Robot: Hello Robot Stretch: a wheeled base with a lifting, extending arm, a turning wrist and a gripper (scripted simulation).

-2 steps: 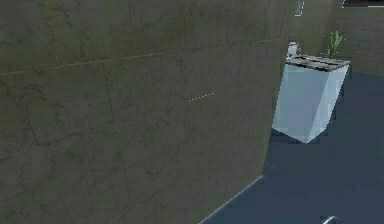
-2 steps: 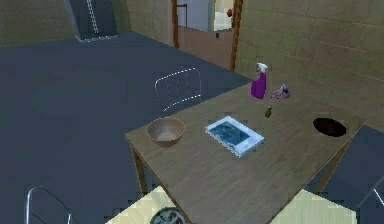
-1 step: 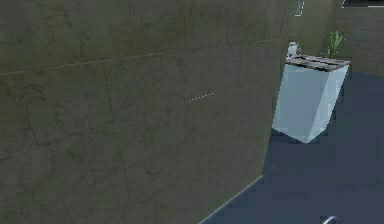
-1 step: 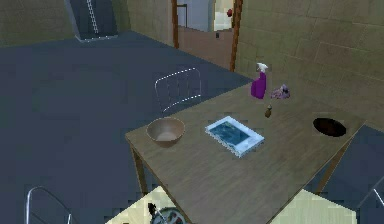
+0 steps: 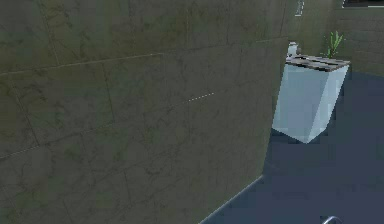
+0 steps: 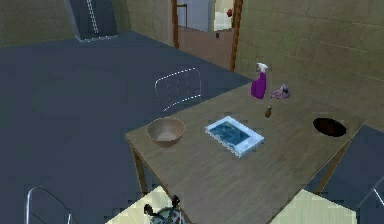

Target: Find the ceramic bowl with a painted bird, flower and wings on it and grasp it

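Fingers [image 6: 174, 209] show at the table's [image 6: 290, 165] edge; bowl [image 6: 166, 130] is round, plain tan.

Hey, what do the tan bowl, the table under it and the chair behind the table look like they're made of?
Bowl: plain tan with a dull finish, probably ceramic, though wood is possible.
Table: light wood, judging by its flat matte tan top.
Chair: thin pale metal wire, since the floor shows through its frame.

A wall [image 5: 120, 110] blocks us close ahead; free floor [image 5: 330, 180] lies right of it. A chair [image 6: 178, 88] stands at the table's [image 6: 290, 170] far side.
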